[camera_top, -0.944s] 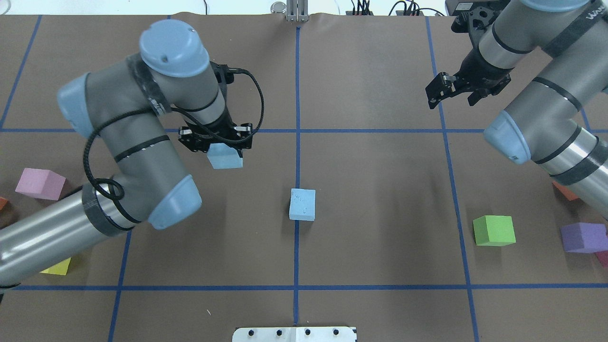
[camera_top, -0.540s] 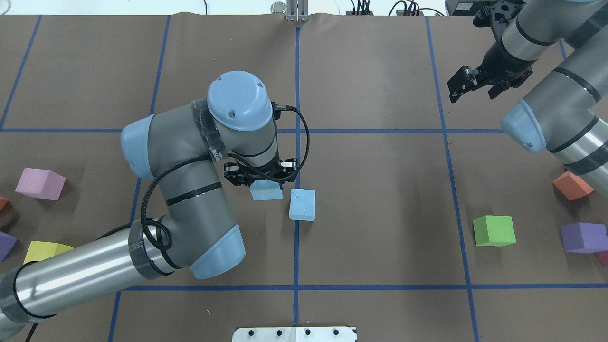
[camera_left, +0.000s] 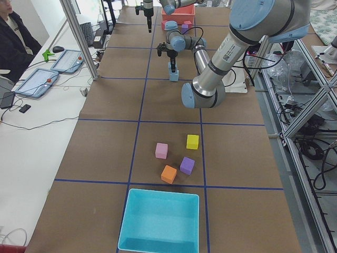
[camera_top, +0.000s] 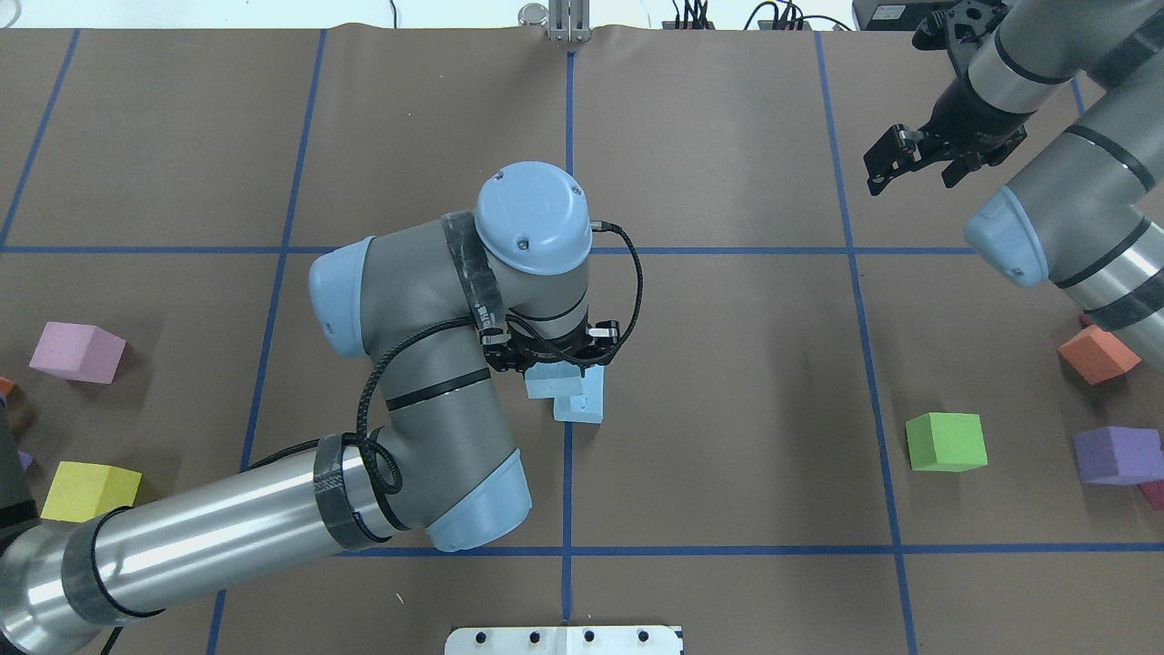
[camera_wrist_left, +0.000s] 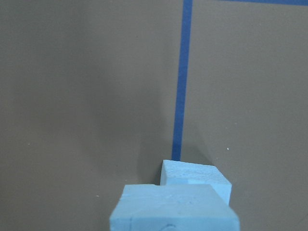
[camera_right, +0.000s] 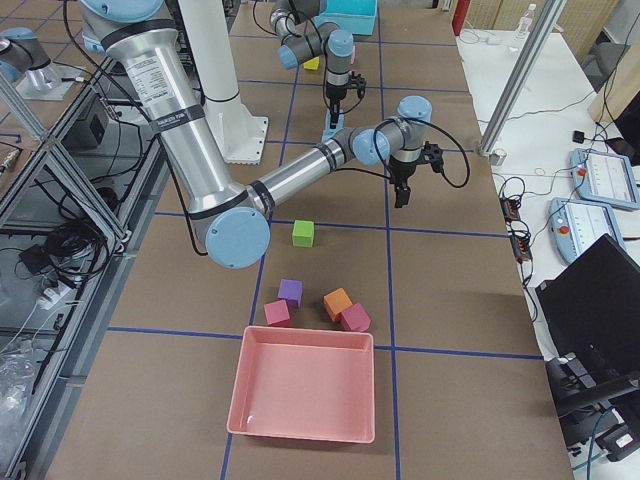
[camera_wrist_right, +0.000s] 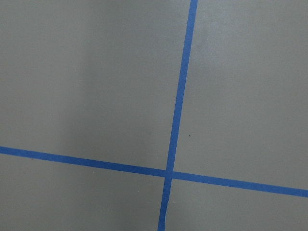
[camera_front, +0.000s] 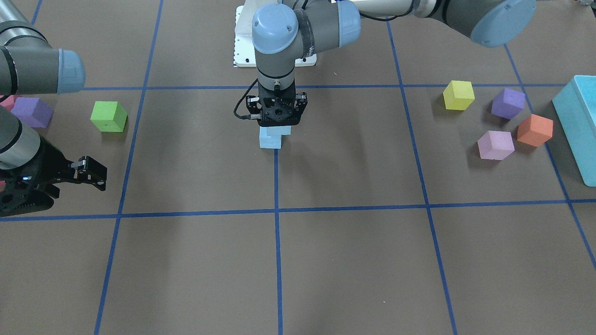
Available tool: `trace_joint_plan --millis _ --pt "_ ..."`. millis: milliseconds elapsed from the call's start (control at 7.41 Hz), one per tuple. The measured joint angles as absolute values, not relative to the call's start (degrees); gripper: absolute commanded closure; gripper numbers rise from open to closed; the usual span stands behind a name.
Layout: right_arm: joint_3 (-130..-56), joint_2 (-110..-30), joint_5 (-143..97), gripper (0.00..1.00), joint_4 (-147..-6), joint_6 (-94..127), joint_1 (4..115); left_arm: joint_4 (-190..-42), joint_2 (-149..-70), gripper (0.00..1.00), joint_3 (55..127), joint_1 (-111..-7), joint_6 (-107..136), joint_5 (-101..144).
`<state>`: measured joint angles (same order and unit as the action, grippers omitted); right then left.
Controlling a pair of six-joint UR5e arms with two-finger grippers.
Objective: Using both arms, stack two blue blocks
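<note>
My left gripper (camera_top: 553,366) is shut on a pale blue block (camera_top: 548,384) and holds it over the second blue block (camera_top: 589,408), which lies on the centre tape line. The held block overlaps the lower one and is offset toward the robot's left. I cannot tell whether they touch. The front view shows the left gripper (camera_front: 278,122) with the held block (camera_front: 280,130) over the lower block (camera_front: 269,141). The left wrist view shows the held block (camera_wrist_left: 173,209) in front of the lower one (camera_wrist_left: 197,174). My right gripper (camera_top: 912,161) is open and empty, high at the far right.
A green cube (camera_top: 946,441), a purple cube (camera_top: 1117,455) and an orange cube (camera_top: 1098,355) lie on the right side. A pink cube (camera_top: 77,352) and a yellow cube (camera_top: 91,491) lie on the left. A turquoise bin (camera_front: 579,125) stands beyond them.
My left arm has carried the held blue block rightward from beside the lying block to over it. My right gripper has drawn back toward the far right corner.
</note>
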<state>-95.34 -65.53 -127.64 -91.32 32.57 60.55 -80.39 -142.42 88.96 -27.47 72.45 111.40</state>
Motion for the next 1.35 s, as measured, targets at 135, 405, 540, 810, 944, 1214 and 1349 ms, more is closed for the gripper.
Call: trace_joint_plan --millis 135,405,540,810,944,1214,1349 --pt "-95.35 -65.55 -127.67 0.0 -91.32 32.6 60.55 -80.45 -142.59 0.58 88.45 -27.45 72.32 111.37" --pt "-95.36 -65.56 -127.69 0.0 -91.32 32.68 60.56 -80.56 -143.13 0.58 87.83 -27.43 72.26 111.37" --pt "-95.36 -65.56 -127.65 0.0 -91.32 32.69 60.56 -80.66 -143.75 0.58 87.01 -27.4 72.25 111.41" --pt "-95.36 -65.57 -127.64 0.0 -91.32 32.71 60.54 -80.88 -144.56 0.49 85.69 -26.97 72.25 111.4" --pt "-95.36 -65.57 -127.65 0.0 -91.32 32.75 60.51 -80.95 -144.55 0.36 85.49 -26.68 72.25 111.31" --pt "-95.36 -65.55 -127.63 0.0 -91.32 32.78 60.48 -81.04 -144.31 0.25 85.37 -26.36 72.25 111.2" --pt "-95.36 -65.51 -127.62 0.0 -91.32 32.78 60.47 -81.07 -144.27 0.17 85.35 -26.32 72.25 111.19"
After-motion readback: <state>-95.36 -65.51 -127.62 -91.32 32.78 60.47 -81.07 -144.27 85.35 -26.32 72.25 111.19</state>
